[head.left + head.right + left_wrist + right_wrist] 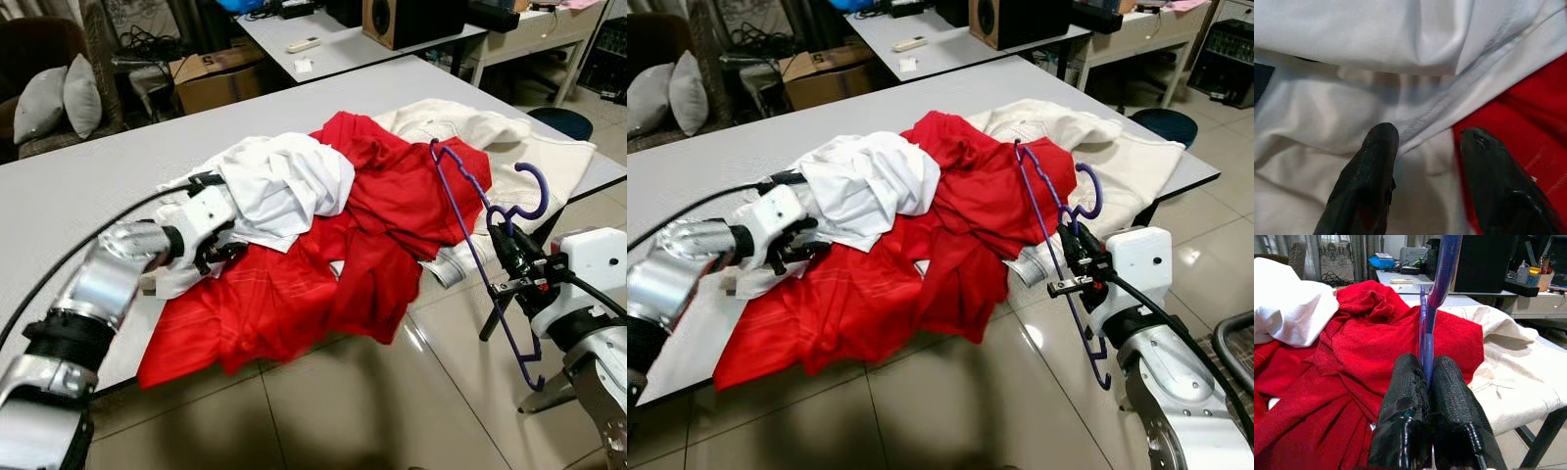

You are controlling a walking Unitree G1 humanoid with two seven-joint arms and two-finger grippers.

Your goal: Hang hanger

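Right gripper (509, 262) clenches the thin purple plastic hanger (480, 230); left gripper (1425, 147), jaws released, should pinch the white shirt (284, 186) firmly.

One purple hanger (485, 257), three garments: red (294, 284), white (284, 186), cream (509, 157).

Purple hanger (468, 227) looks like thin smooth plastic, red shirt (294, 284) is soft matt cloth, floor tiles (372, 401) glossy.
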